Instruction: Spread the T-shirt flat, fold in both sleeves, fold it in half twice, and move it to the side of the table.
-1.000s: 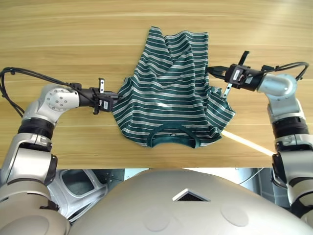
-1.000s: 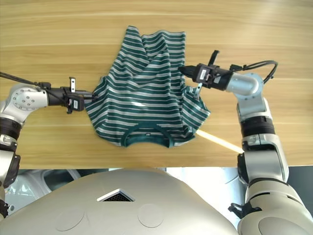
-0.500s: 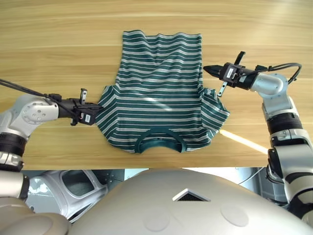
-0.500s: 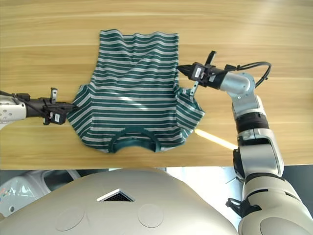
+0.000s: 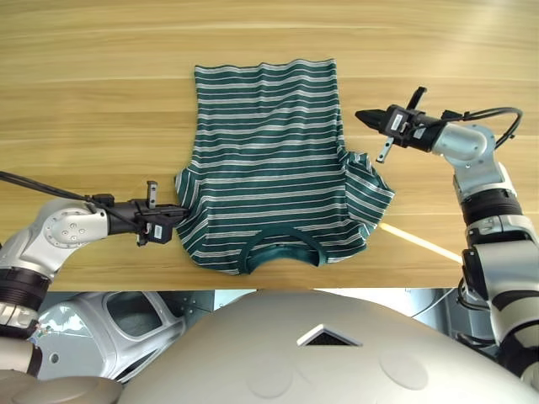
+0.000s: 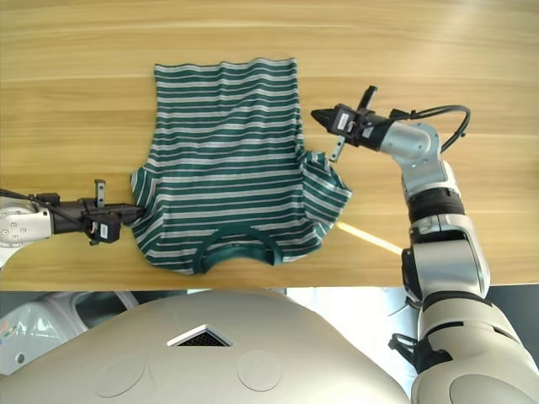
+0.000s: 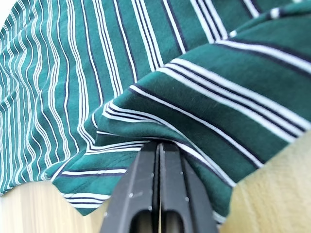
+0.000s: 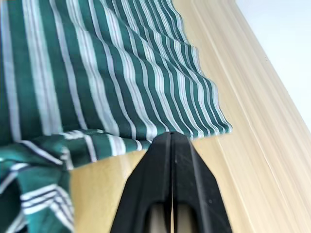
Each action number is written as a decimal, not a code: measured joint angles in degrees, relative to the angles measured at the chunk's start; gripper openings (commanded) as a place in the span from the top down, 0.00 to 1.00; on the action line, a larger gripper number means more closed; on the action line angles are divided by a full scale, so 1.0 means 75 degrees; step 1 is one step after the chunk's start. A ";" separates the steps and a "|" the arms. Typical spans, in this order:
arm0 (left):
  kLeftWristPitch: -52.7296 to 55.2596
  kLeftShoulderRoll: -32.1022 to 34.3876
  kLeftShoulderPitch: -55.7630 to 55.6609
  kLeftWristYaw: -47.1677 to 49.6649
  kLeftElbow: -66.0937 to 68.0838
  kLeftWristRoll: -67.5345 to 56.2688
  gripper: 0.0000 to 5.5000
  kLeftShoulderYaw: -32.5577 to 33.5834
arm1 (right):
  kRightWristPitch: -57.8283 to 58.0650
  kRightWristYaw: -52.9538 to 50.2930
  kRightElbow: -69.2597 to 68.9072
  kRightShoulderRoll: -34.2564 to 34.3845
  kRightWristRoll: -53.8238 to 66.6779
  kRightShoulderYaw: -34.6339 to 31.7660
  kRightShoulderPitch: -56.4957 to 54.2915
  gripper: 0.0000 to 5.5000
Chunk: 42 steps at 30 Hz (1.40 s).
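Observation:
A green T-shirt [image 5: 269, 168] with white stripes lies on the wooden table [image 5: 101, 101], collar toward me and hem at the far end. Its body is mostly flat. The right sleeve [image 5: 370, 185] is bunched up. My left gripper [image 5: 179, 213] is shut on the edge of the left sleeve [image 7: 204, 97], near the table's front edge. The right gripper [image 5: 360, 114] is shut with nothing in it. It hovers just off the shirt's right side, near the hem corner [image 8: 214, 127].
The shirt's collar [image 5: 282, 248] lies close to the table's front edge. A bright streak of light [image 5: 421, 244] crosses the wood at the front right. Bare table stretches to the left, right and far side of the shirt.
My left gripper has pulled the left sleeve back toward the front edge. The bunched shirt has spread out, and its hem now lies straight. The right gripper has hardly moved and stands apart from the cloth.

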 measured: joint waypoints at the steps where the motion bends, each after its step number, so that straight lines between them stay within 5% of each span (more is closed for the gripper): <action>1: 0.0009 -0.0021 -0.0026 0.0021 0.0001 0.0041 0.99 0.0004 | -0.0012 0.0538 -0.0496 -0.0139 0.0531 -0.0004 0.0344 1.00; 5: 0.0063 -0.0071 -0.0263 0.0248 0.0252 0.0384 0.99 0.0024 | 0.0100 0.2726 -0.2603 -0.1234 0.2526 -0.0003 0.2213 1.00; 13: 0.0157 -0.0213 -0.0608 0.0609 0.0619 0.0750 0.99 0.0002 | 0.0310 0.3107 -0.2727 -0.1956 0.3054 -0.0701 0.3452 1.00; 25: 0.0138 -0.0293 -0.0761 0.0703 0.0780 0.0779 0.99 -0.0057 | 0.0055 0.2006 -0.0552 -0.1180 0.1303 -0.0303 0.2263 1.00; 42: -0.0031 -0.0567 -0.1831 0.1673 0.2749 0.1350 0.99 -0.0250 | -0.0469 0.1748 0.0408 -0.1660 0.1286 -0.0520 0.2255 1.00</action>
